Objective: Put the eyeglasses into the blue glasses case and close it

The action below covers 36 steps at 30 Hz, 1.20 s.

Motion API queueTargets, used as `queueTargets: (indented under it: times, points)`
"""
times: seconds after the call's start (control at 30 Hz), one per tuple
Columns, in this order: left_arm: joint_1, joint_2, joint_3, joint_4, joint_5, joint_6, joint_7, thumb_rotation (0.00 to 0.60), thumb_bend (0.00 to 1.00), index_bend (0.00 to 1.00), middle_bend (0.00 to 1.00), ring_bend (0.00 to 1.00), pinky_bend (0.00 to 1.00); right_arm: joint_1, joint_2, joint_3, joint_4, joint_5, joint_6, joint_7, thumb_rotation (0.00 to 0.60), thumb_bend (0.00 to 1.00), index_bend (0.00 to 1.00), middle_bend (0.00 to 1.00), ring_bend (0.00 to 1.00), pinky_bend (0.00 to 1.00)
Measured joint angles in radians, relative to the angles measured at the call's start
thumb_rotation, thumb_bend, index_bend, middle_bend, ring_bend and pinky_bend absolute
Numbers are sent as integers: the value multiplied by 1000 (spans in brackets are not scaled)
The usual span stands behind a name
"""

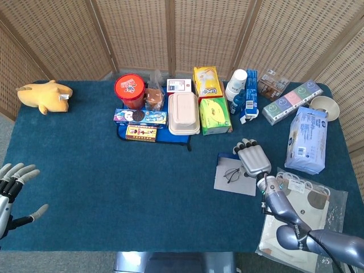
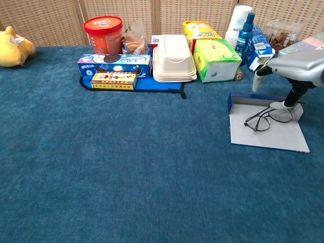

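Hovering R hand [image 1: 253,161] | fingers [image 2: 256,81] spread, empty | eyeglasses [image 2: 267,117] just below, apart

- Eyeglasses [image 2: 267,118]: thin dark wire frame, round lenses, lying flat on the grey inner face of the case, toward its right rear part.
- Blue glasses case [image 2: 266,135]: unfolded flat on the tabletop, grey lining up, low blue wall raised along rear edge; open.

Black-rimmed eyeglasses [image 2: 267,118], blue-edged grey glasses case [image 2: 268,133], dark teal tablecloth [image 2: 126,172].
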State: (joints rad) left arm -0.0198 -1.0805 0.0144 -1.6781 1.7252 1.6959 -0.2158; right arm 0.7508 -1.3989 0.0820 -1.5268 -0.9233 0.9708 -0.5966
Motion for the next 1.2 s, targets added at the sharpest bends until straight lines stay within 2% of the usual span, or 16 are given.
queueTargets:
  times: [0.57,0.8,0.93,1.0,1.1,1.2]
  points:
    - [17,1,-1,21,0,33,-23,600,130,189,177,105,0,14,-41,3,8,-2,1,-32,600,323,293,240,137,196]
    - [15,-6,-2,31,4,34,-28,600,131,189,177,105,0,11,-4,7,-58,-17,37,-55,600,336,187,229,108,189]
    - [14,-6,-3,31,5,32,-28,600,131,189,177,105,0,8,2,9,-67,-25,48,-59,600,329,74,175,54,142]
    - [14,-6,-3,30,5,34,-27,600,132,189,177,105,0,7,-3,9,-60,-26,48,-57,600,297,10,101,10,76]
    - [16,-4,-3,29,3,35,-26,600,131,189,177,105,0,6,-18,7,-38,-30,47,-52,600,275,0,12,0,13]
    - [17,-3,-3,28,2,35,-24,600,131,189,177,105,0,5,-31,6,-15,-41,41,-35,600,274,0,0,0,0]
